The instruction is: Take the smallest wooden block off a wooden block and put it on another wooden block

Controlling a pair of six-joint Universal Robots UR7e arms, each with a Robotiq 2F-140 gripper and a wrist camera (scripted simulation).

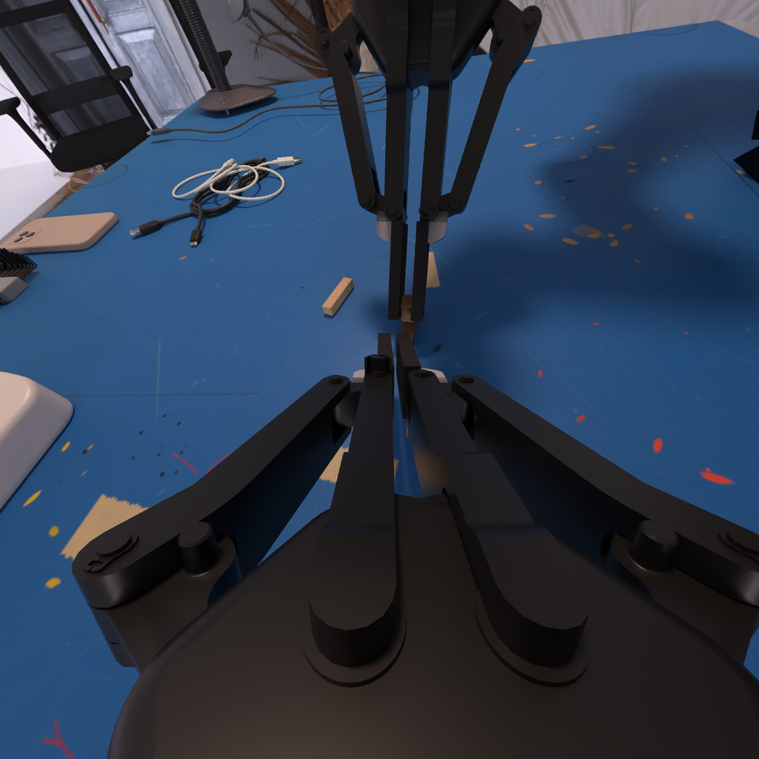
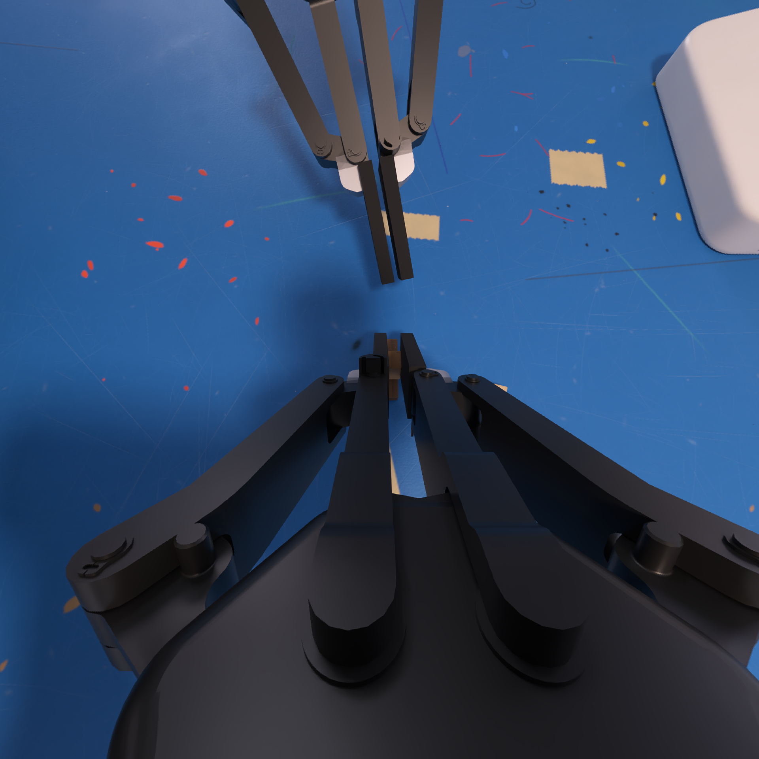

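My right gripper [image 2: 393, 337] is shut on the small wooden block [image 2: 393, 356]. In the left wrist view the right gripper [image 1: 405, 317] hangs from above with the small block [image 1: 406, 307] between its fingertips, low over the blue table [image 1: 575, 369]. A darker bit of wood [image 1: 409, 327] shows just below the block; I cannot tell whether they touch. A long pale wooden block [image 1: 337, 295] lies flat on the table to the left of it. My left gripper [image 1: 395, 339] is shut and empty, its tips facing the right gripper; it also shows in the right wrist view [image 2: 396, 280].
Coiled white and black cables [image 1: 228, 185], a phone in a beige case [image 1: 61, 232] and a white box [image 1: 24, 431] lie to the left. The white box [image 2: 718, 123] also shows in the right wrist view. A lamp base [image 1: 236, 96] and a chair stand at the far edge. Tan tape patches [image 2: 577, 168] are stuck to the table.
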